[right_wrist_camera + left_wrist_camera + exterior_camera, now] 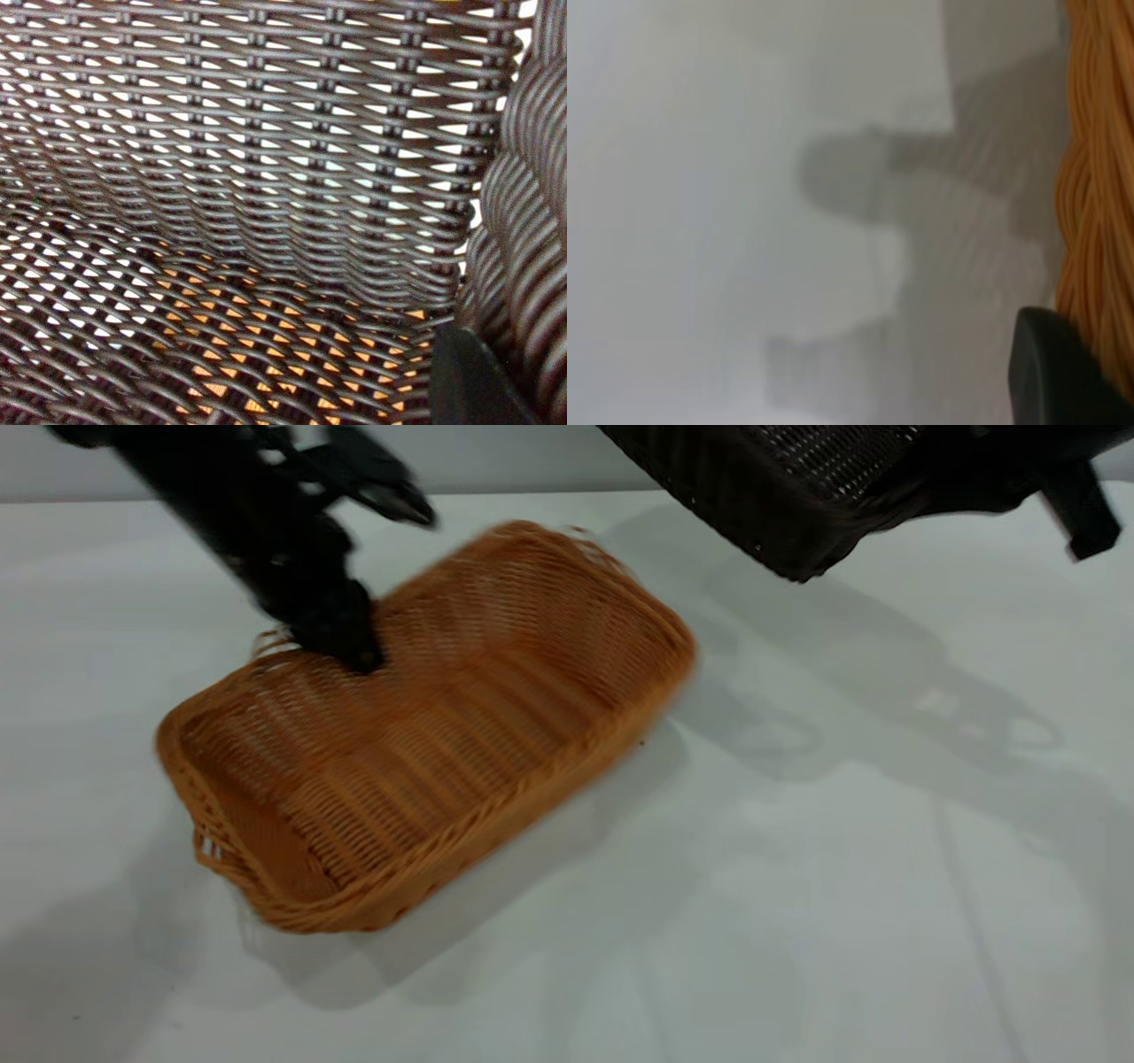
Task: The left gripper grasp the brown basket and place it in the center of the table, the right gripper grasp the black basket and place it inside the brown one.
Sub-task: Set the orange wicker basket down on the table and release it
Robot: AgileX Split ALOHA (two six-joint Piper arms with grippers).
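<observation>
The brown basket (443,726) lies slantwise left of the middle of the white table (842,886), blurred; I cannot tell whether it rests on the table. My left gripper (359,657) is shut on its far long rim. In the left wrist view one finger (1050,372) presses against the braided orange rim (1099,177). My right gripper (948,487) is shut on the black basket (762,505) and holds it tilted, high above the table at the back right. In the right wrist view a finger (469,381) sits by its dark rim (523,221), and orange shows through the weave (221,354).
The tabletop stretches bare to the right and front of the brown basket, with only arm shadows (886,717) on it. A pale wall (496,460) runs behind the table's far edge.
</observation>
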